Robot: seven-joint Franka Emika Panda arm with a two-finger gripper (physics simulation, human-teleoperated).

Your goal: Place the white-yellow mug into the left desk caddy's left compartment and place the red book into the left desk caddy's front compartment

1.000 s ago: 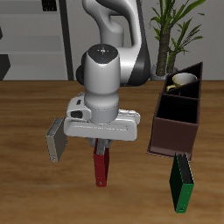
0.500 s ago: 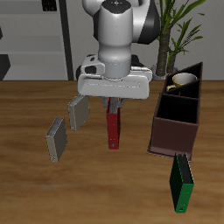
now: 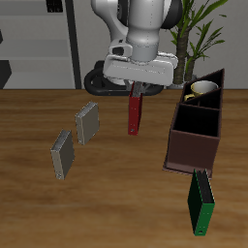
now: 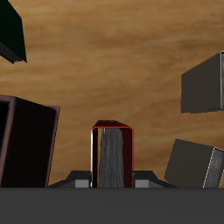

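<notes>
My gripper (image 3: pixel 137 88) is shut on the top edge of the red book (image 3: pixel 135 113), which hangs upright and slightly tilted in the air above the table, beside the left desk caddy (image 3: pixel 194 136). The wrist view shows the book (image 4: pixel 111 156) end-on between the fingers, with the caddy's dark wall (image 4: pixel 26 140) beside it. The white-yellow mug (image 3: pixel 201 90) sits in the caddy's far end section, the left compartment (image 3: pixel 207 95). The caddy's nearer sections look empty.
Two grey books (image 3: pixel 88 123) (image 3: pixel 63 153) stand on the table on the far side of the gripper from the caddy. A green book (image 3: pixel 201 201) stands near the table's front edge, just before the caddy. A potted plant (image 3: pixel 194 34) stands behind the caddy.
The gripper has lifted the red book off the table, carried it farther back and toward the caddy, and raised it higher. The other books and the mug have not moved.
</notes>
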